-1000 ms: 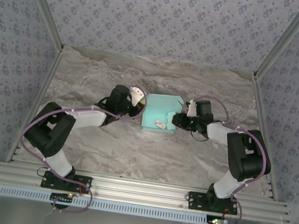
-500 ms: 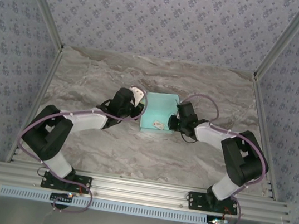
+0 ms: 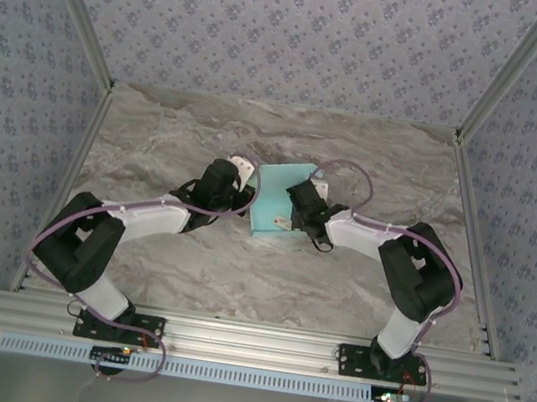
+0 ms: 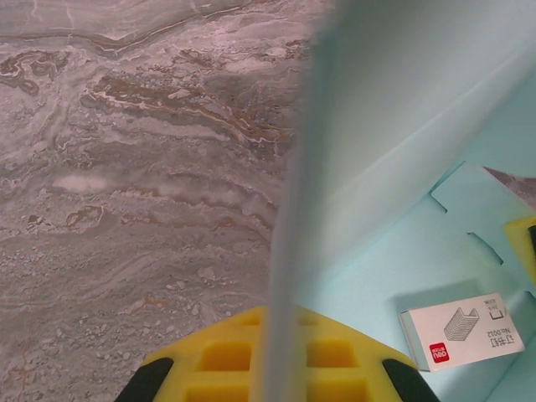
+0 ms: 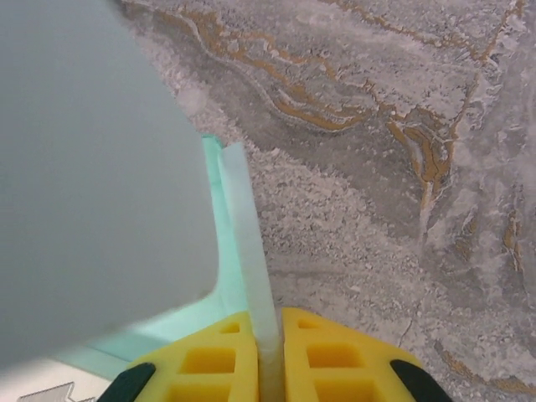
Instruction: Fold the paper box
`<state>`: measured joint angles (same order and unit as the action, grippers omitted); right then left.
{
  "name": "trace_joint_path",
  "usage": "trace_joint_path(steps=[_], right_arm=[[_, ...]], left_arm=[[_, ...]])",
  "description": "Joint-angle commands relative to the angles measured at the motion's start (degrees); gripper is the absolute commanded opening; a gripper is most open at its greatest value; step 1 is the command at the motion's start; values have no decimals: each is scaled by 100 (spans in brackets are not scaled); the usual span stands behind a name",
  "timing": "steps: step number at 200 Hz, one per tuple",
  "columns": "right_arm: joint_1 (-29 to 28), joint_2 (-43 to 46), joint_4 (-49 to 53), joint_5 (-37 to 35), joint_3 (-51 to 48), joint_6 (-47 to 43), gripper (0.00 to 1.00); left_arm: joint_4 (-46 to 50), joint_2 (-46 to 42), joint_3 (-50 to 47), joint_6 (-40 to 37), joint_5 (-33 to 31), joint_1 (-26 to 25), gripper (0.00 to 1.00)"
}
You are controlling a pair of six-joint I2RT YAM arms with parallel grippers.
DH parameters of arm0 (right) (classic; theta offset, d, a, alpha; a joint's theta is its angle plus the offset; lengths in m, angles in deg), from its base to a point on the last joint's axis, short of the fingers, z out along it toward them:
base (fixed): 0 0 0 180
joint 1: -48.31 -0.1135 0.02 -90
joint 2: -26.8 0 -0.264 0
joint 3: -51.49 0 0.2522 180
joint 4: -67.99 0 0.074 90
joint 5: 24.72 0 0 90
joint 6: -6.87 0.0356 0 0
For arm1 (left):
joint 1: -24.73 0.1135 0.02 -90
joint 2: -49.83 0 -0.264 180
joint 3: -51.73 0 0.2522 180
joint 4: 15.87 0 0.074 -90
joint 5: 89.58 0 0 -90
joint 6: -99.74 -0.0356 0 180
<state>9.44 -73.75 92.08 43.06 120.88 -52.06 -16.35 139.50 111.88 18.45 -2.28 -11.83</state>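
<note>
The paper box (image 3: 274, 190) is light turquoise card, partly formed, at the middle of the marble table. Its shape is skewed, with the far right corner raised. My left gripper (image 3: 250, 198) is at its left side; in the left wrist view the yellow pads (image 4: 209, 356) are shut on the upright left wall (image 4: 289, 251). My right gripper (image 3: 294, 205) reaches over the box from the right. In the right wrist view it is (image 5: 270, 327) shut on a thin card wall (image 5: 244, 218), with a blurred flap (image 5: 92, 167) close on the left.
A small white carton with a red mark (image 4: 461, 329) lies on the box floor, also seen from above (image 3: 280, 224). Patterned walls (image 3: 40, 106) enclose the table on three sides. An aluminium rail (image 3: 248, 340) runs along the near edge.
My right gripper has swung left over the box and closed on a card wall. The box's right side has been pushed left and the box has become narrower and skewed. The left gripper stayed put.
</note>
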Motion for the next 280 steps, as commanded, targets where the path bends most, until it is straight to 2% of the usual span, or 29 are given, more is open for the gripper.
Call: trace_joint_path(steps=[1, 54, 80, 103, 142, 172, 189, 217, 280], right_arm=[[11, -521, 1306, -827, -38, -92, 10], [0, -385, 1270, -837, 35, -331, 14], [53, 46, 1025, -499, -94, -436, 19], [173, 489, 689, 174, -233, -453, 27], [381, 1047, 363, 1087, -422, -370, 50], [560, 1395, 58, 1677, -659, -312, 57], [660, 1525, -26, 1994, -753, -351, 59], [853, 1550, -89, 2129, -884, -508, 59], [1425, 1457, -213, 2696, -718, -1665, 55]], left_arm=[[-104, -205, 34, 87, -38, -27, 0], [-25, -184, 74, 61, -72, -31, 0], [9, -161, 97, 45, -112, -35, 0], [57, -127, 124, 19, -156, -32, 0], [85, -116, 129, 4, -211, -28, 0], [106, -99, 141, -18, -238, -32, 0], [98, -94, 148, -34, -240, -34, 0], [88, -85, 164, -62, -222, -31, 0], [1, -187, 107, -339, 103, -34, 0]])
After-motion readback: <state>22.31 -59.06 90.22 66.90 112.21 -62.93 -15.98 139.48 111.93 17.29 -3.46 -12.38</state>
